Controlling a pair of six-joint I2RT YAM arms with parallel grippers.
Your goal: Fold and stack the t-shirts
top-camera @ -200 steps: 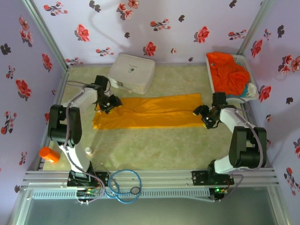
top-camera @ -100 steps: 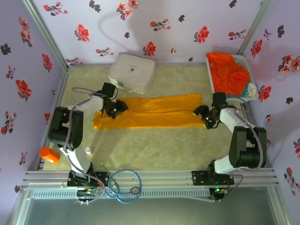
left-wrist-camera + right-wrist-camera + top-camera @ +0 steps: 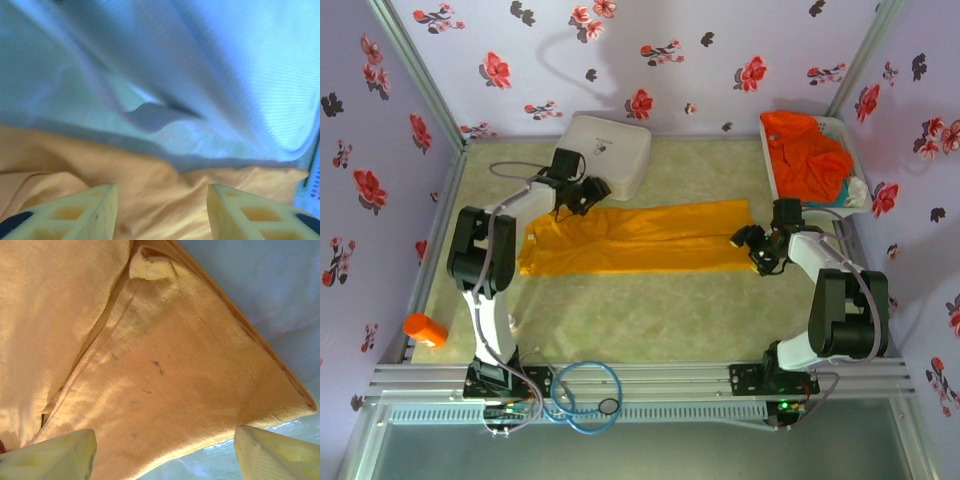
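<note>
A pale green table (image 3: 650,310) is enclosed by lavender walls printed with red flowers. The golden yellow-orange t-shirt (image 3: 640,240) is spread flat across the middle of the table as a long band running left to right. The red-orange t-shirt (image 3: 805,150) is heaped in a white basket (image 3: 842,128) at the far right corner. A white hard case (image 3: 603,150) is set at the far edge, just beyond the spread shirt's left part, and a small orange cylinder (image 3: 423,328) is seen at the near left edge, well apart from the cloth. The left gripper (image 3: 582,192) is held over the far left edge of the yellow shirt, close to the case. In its wrist view the yellow fingers (image 3: 95,215) are seen spread wide, with the shirt's rumpled edge below them and a pale blurred surface (image 3: 225,75) beyond. The right gripper (image 3: 752,248) is placed at the right end of the same shirt. In its wrist view the jaws are likewise seen wide apart, the fingers (image 3: 55,457) framing a hemmed corner of the shirt lying on the table.
</note>
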